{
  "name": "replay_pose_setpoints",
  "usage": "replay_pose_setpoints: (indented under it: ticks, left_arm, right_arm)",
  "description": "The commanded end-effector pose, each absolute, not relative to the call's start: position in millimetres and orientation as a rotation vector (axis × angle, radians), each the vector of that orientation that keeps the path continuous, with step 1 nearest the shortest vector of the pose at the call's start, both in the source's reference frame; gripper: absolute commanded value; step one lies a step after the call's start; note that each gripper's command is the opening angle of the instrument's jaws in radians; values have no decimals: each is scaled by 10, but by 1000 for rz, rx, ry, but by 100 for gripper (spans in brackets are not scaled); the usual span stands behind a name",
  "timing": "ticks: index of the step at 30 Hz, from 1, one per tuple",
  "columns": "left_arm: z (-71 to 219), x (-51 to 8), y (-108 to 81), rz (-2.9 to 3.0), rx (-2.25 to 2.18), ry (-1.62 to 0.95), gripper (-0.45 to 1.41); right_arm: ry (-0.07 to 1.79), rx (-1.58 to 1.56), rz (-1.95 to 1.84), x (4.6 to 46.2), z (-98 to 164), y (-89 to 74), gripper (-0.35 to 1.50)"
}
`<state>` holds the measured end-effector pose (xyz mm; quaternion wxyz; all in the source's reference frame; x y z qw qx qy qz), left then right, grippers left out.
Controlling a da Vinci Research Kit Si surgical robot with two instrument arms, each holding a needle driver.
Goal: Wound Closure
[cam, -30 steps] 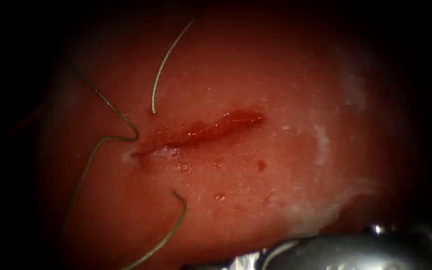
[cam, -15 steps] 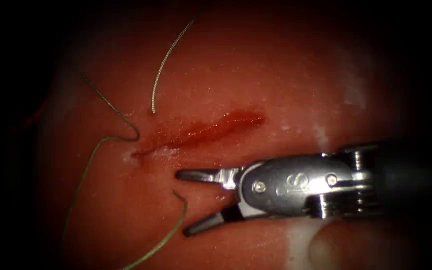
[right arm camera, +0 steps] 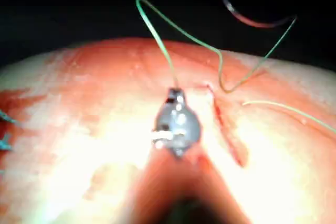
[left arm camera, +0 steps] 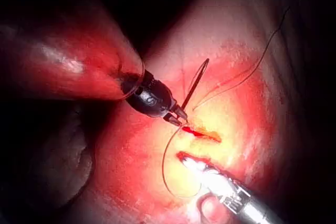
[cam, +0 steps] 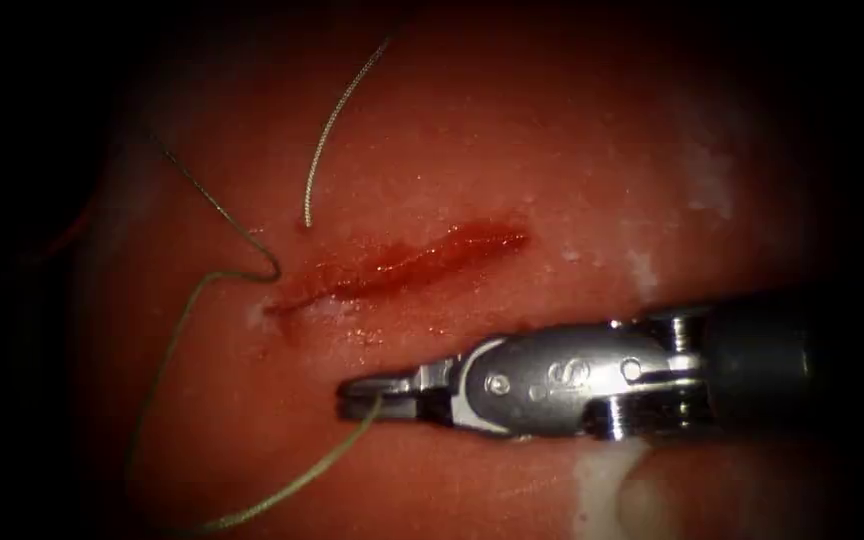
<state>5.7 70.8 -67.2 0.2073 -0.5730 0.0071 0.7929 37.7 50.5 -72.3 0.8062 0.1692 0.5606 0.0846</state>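
Here the right tool (cam: 352,398) clamps the thin greenish thread (cam: 282,492) below the cut (cam: 402,265); the left tool (left arm camera: 178,115) grips the curved needle (left arm camera: 195,80), its tip hard to make out.

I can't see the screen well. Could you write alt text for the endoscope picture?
A silver two-jawed tool on the right arm enters from the right, jaws shut on a thin greenish thread below a short red cut in glistening pink tissue. More thread loops left of the cut.
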Motion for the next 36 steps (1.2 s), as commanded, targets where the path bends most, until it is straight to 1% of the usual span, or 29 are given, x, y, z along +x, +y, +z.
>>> replay_pose_setpoints:
  ticks: [1, 7, 25, 26, 27, 28, 29, 31, 33, 34, 36]
  left_arm:
    - [-666, 52, 704, 2207, -1596, 17, -35]
    - [-665, 51, 704, 2207, -1598, 16, -35]
    - [-662, 50, 701, 2210, -1603, 15, -35]
    - [-662, 50, 701, 2210, -1603, 15, -35]
    - [-662, 50, 701, 2210, -1603, 15, -35]
    - [-662, 50, 701, 2210, -1603, 15, -35]
    - [-662, 50, 701, 2210, -1603, 15, -35]
    - [-662, 50, 701, 2210, -1603, 14, -35]
    - [-662, 51, 701, 2210, -1604, 14, -35]
    - [-662, 51, 701, 2210, -1604, 14, -35]
    - [-662, 51, 701, 2210, -1604, 14, -35]
  right_arm:
    - [1186, 431, 259, 378, -732, 498, -35]
    - [1174, 486, 270, 386, -760, 482, -35]
    - [1195, 663, 108, 414, -884, 423, -35]
    - [1211, 640, 65, 416, -884, 424, 0]
    - [1214, 605, 62, 417, -883, 426, 42]
    - [1210, 576, 73, 418, -881, 429, 76]
    - [1197, 526, 106, 417, -875, 436, 116]
    - [1193, 507, 125, 415, -868, 443, 128]
    - [1189, 499, 138, 404, -859, 452, 131]
    - [1192, 500, 136, 397, -857, 453, 121]
    - [1197, 505, 130, 383, -856, 454, 88]
